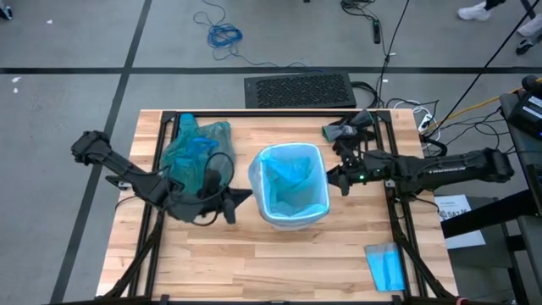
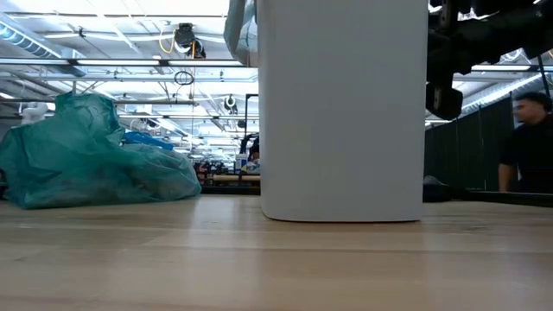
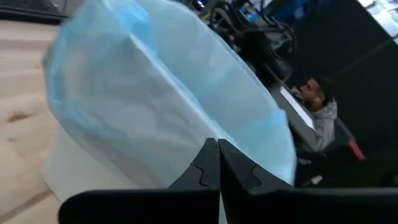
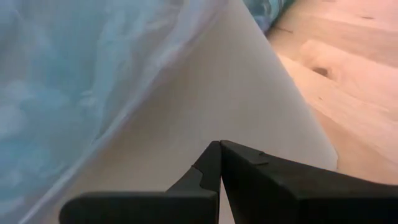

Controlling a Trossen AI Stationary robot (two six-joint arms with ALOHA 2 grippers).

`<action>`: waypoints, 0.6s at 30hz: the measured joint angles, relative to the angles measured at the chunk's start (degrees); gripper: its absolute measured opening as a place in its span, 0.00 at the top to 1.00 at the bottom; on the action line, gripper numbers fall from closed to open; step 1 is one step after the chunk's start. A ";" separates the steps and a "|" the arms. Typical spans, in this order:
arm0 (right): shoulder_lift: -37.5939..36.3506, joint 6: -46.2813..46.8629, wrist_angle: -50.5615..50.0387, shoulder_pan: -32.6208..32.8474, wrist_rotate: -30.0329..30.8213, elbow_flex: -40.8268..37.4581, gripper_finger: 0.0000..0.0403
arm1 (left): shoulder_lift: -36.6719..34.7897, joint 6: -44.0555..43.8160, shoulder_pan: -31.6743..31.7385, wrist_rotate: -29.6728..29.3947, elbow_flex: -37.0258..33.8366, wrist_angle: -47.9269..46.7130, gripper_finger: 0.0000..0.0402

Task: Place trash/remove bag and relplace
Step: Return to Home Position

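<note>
Beside the bin rim (image 1: 253, 180), left claw (image 1: 246, 196) and right claw (image 1: 331, 178) hang pressed together.

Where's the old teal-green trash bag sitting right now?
In the high view, the teal-green bag lies heaped on the table, on its left side, just left of the white bin and close to the left gripper.

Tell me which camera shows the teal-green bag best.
The low view: the teal-green bag lies in plain sight on the table, nothing before it. The high view shows it partly under the left arm; the right wrist view catches only a corner; the left wrist view none.
</note>
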 joint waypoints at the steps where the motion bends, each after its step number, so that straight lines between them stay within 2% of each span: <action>1: -0.99 -0.21 -0.80 0.00 0.02 0.00 1.00 | 0.04 0.04 -1.05 -0.48 0.00 0.48 1.00; 6: -8.78 -3.47 -1.08 0.30 -0.75 0.00 1.00 | 0.04 2.15 -7.57 -4.24 1.60 2.22 1.00; 10: -15.47 -7.13 4.48 1.17 -6.89 0.00 1.00 | 0.07 12.26 -11.40 -5.94 1.64 10.57 1.00; 13: -19.44 -7.91 7.75 1.23 -11.58 0.47 1.00 | 0.02 20.03 -12.03 -6.29 1.71 16.26 1.00; 15: -21.43 -8.42 5.91 1.14 -12.11 1.61 1.00 | 0.02 23.59 -11.68 -6.80 1.73 15.76 1.00; 18: -23.43 -8.28 -3.72 1.05 -12.03 3.77 1.00 | 0.04 29.38 -11.12 -8.36 1.70 13.98 1.00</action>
